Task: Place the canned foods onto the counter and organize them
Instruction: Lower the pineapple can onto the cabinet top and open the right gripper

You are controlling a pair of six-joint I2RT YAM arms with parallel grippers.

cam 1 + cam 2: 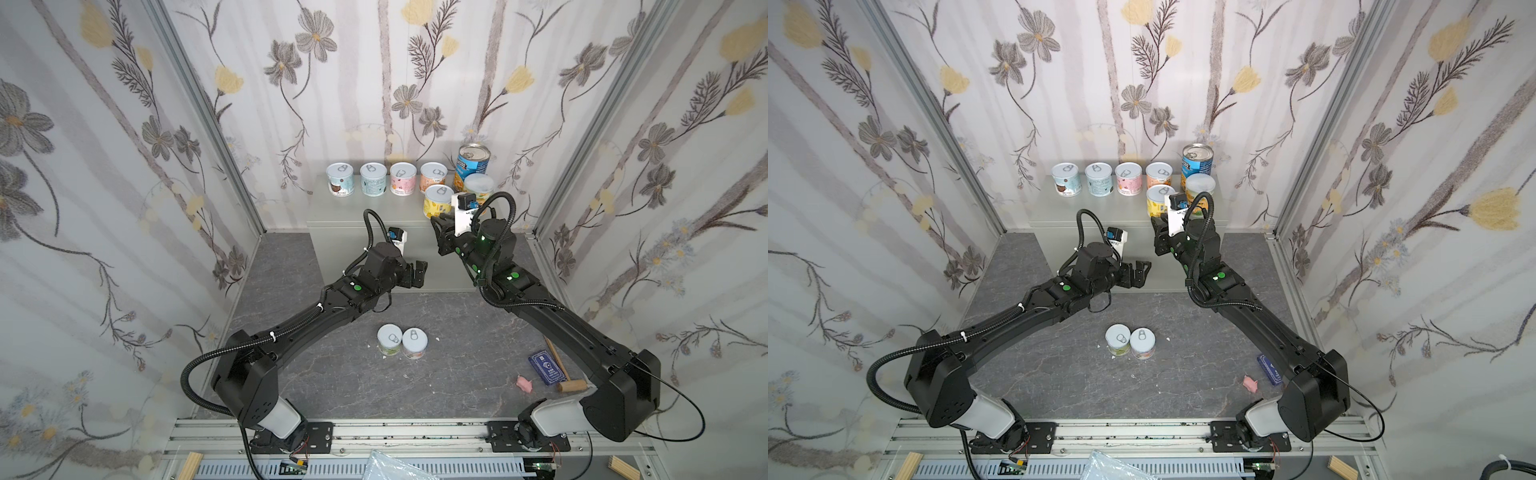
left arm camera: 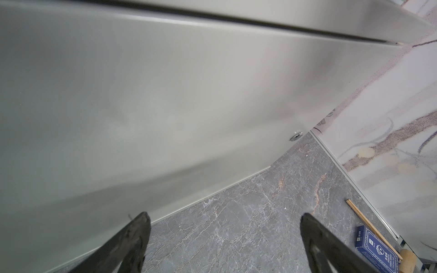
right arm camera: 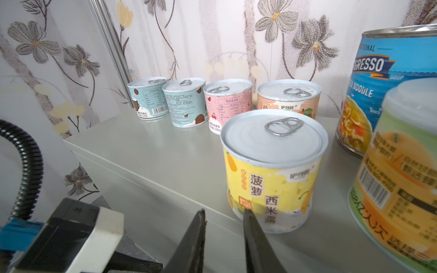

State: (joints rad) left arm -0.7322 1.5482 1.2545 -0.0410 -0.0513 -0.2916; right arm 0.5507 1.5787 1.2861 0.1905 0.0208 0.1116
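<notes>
On the light-grey counter (image 1: 365, 212) a back row of short cans (image 1: 373, 178) stands beside the tall blue-labelled can (image 1: 473, 162). In front of them are the yellow can (image 3: 272, 170) and the orange-yellow plastic-lidded can (image 3: 399, 165). Two more short cans (image 1: 389, 340) (image 1: 414, 343) stand together on the dark floor. My right gripper (image 3: 224, 211) hovers at the counter's front edge just in front of the yellow can, its jaws nearly together with nothing between them. My left gripper (image 2: 224, 215) is open and empty, low in front of the counter's door (image 2: 165, 94).
At the right of the floor lie a blue card box (image 1: 548, 368), a wooden mallet (image 1: 565, 380) and a small pink item (image 1: 524, 383). The counter's round lock (image 2: 296, 136) sits near its lower corner. Flowered walls close in on three sides.
</notes>
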